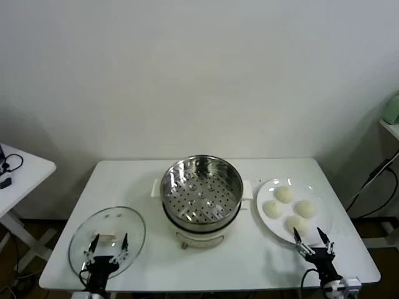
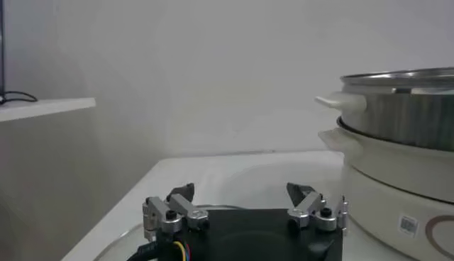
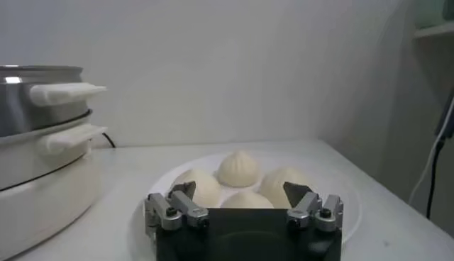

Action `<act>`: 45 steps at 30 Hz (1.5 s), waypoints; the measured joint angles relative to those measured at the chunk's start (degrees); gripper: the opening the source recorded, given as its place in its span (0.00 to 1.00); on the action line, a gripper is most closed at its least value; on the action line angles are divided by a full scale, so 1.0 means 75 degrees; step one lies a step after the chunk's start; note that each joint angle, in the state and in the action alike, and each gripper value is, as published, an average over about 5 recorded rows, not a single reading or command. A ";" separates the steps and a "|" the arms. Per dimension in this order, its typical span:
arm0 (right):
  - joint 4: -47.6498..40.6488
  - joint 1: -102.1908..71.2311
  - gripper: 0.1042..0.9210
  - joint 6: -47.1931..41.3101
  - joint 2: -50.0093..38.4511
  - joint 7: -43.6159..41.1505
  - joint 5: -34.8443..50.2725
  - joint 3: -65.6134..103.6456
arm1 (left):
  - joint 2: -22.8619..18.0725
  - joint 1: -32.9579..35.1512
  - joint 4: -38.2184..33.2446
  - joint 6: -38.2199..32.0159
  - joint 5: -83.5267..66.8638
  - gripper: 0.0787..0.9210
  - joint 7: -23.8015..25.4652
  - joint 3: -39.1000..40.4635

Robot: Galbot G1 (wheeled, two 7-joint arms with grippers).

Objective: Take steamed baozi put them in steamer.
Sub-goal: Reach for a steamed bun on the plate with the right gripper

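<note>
Starting from the near edge of the white table (image 1: 124, 177), right gripper (image 1: 310, 240) moving with jaws spread wide and nothing between them, just short of the white plate (image 1: 267, 187) at the table's right end. Four steamed baozi (image 1: 284, 194) clustered on that plate, none yet moved; nearest bun (image 3: 245, 200) sitting directly ahead of the spread fingers (image 3: 186, 191) in the right wrist view. Steamer (image 1: 201, 190) standing at table centre, lidless, perforated tray bare, just left of the plate. Left gripper (image 1: 108, 245) parked over the glass lid (image 1: 106, 235) at the near left, jaws likewise apart and holding nothing. For a clean first pick, probably best to take the closest bun, advancing low and level so the fingers straddle its widest part rather than pinching the dome. Closing gently seems wise, soft dough likely to dent or squeeze out under a hard grip. Worth keeping the fingertips off the plate rim and clear of the neighbouring buns, all packed close together. Then lifting high enough to clear the steamer's white side handle (image 3: 67, 92) and steel rim before lowering onto the tray, toward the far side to leave room for the other three.
</note>
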 measured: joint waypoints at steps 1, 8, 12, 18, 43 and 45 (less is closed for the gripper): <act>0.0016 0.0074 0.88 -0.0103 -0.0040 0.0010 0.0028 0.0009 | 0.0000 0.0006 -0.0006 -0.0002 0.0003 0.88 0.0000 0.0002; -0.0032 0.1390 0.88 -0.1528 -0.0815 -0.0079 0.0161 -0.0175 | 0.0002 0.0045 -0.0026 -0.0050 0.0072 0.88 0.0002 0.0073; -0.0278 0.2450 0.88 -0.2418 -0.1602 -0.0634 -0.0233 -0.0783 | 0.0008 0.0057 0.0005 -0.0093 0.0142 0.88 -0.0001 0.0146; -0.0809 0.4305 0.88 -0.2988 -0.3056 -0.2283 -0.1432 -0.2471 | 0.0024 0.0060 0.0096 -0.0184 0.0263 0.88 0.0001 0.0213; -0.5219 1.2710 0.88 -0.0924 -0.3463 -0.7497 -0.4016 -1.1739 | 0.0146 0.0041 0.0602 -0.0575 0.0595 0.88 -0.0011 0.0367; -0.5592 1.2801 0.88 -0.0826 -0.3152 -0.7597 -0.4020 -1.1902 | 0.0148 0.0025 0.0622 -0.0579 0.0601 0.88 -0.0010 0.0338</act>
